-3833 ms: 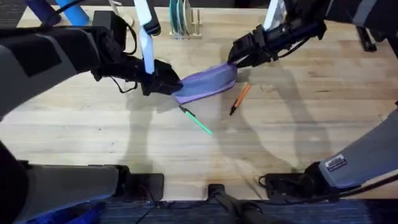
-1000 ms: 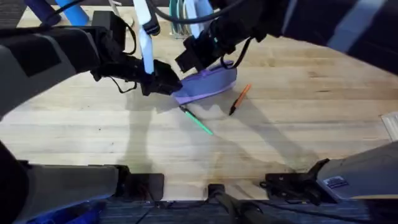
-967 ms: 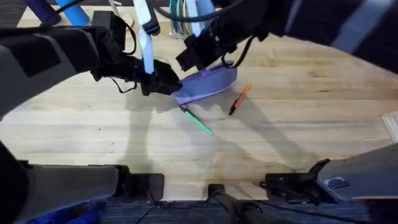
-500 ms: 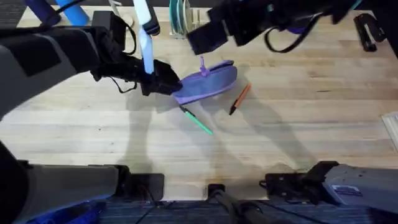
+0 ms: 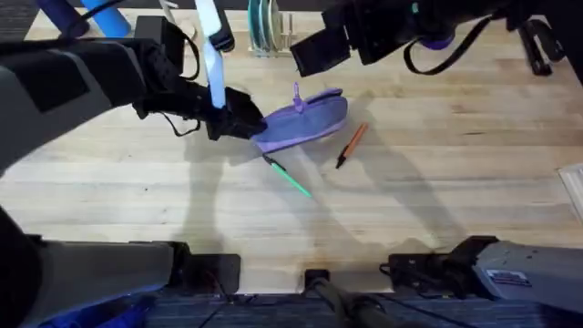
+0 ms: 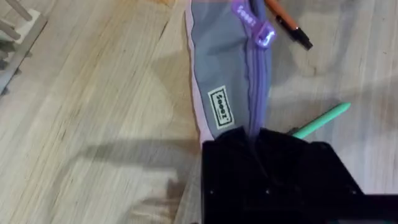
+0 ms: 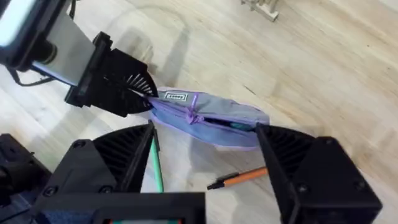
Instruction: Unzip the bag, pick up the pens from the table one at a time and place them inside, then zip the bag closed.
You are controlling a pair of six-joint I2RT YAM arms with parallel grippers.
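Our right claw [image 7: 205, 163] has lifted clear of the pouch within the last few seconds and now hangs above it with its fingers spread wide and nothing between them. A moment ago it sat down at the zipper; the pull tab [image 5: 296, 91] now stands up near the pouch's middle. Our left claw [image 5: 239, 121] has not budged and stays clamped on the near end of the long lavender-purple fabric pencil pouch [image 5: 305, 120] with its bluish-grey panel, pinning it to the light wooden butcher-block tabletop [image 5: 455, 164]. In the right wrist view the seam gapes past the tab and shows teal lining (so we judge the unzipping at least partly done). The slim bright green pen [image 5: 290, 176] lies just beside the pouch's held end, and the slim orange pen [image 5: 351, 144] lies close beside the pouch's other end; neither is inside yet. We read the lift as the turn from zipper to pens.
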